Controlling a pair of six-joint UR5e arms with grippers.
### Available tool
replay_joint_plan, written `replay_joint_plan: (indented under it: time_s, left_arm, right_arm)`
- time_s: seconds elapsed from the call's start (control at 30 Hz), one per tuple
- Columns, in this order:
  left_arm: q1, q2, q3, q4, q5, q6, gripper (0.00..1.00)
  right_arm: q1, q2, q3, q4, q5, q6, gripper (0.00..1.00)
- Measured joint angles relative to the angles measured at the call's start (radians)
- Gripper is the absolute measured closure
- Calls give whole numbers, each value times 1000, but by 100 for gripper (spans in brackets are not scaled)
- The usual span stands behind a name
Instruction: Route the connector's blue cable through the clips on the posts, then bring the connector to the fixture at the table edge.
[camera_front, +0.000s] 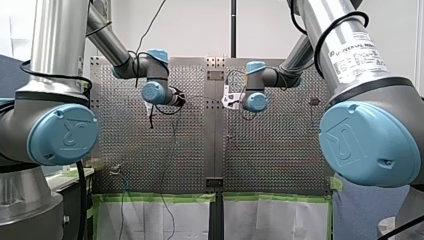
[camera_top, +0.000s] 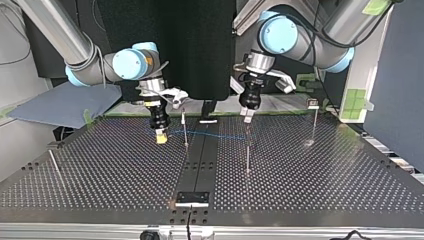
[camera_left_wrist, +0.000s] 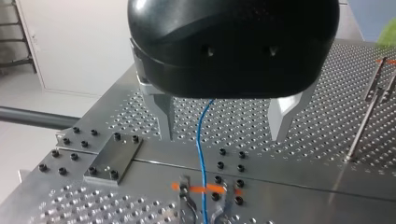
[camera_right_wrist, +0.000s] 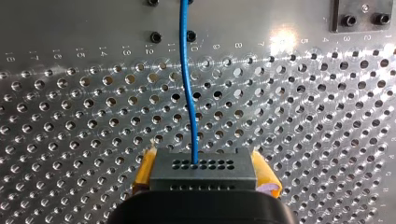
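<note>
My right gripper (camera_right_wrist: 205, 168) has its yellow pads (camera_right_wrist: 145, 169) pressed against the small black perforated connector block (camera_right_wrist: 203, 178), pinching it just above the perforated metal table (camera_top: 310, 170). My left gripper (camera_left_wrist: 224, 119) has its metal fingers (camera_left_wrist: 164, 114) spread, and the thin blue cable (camera_left_wrist: 201, 149) runs between them untouched. The cable spans both grippers past two thin metal posts (camera_top: 185, 129). I cannot tell whether any clip holds it, so routing looks unfinished. The dark fixture plate (camera_top: 192, 198) at the table edge is well apart from the connector, so delivery remains. The cable's far end is hidden behind my left gripper's housing.
</note>
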Motion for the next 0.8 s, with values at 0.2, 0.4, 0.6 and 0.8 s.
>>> replay_joint_plan:
  time_s: [0.2, 0.4, 0.6, 0.8]
  left_arm:
    - [-43, -37, 42, -29, -43, -6, 0]
    - [-85, -79, 85, -23, -86, -25, 0]
    - [-130, -108, 129, -19, -130, -30, 0]
    - [-176, -113, 175, -18, -176, -26, 0]
  right_arm:
    - [0, 0, 0, 1, 0, 0, 100]
    - [1, 0, 0, 1, 0, 0, 100]
    - [1, 0, 0, -1, 0, 0, 100]
    - [1, 0, 0, 2, 0, 0, 100]
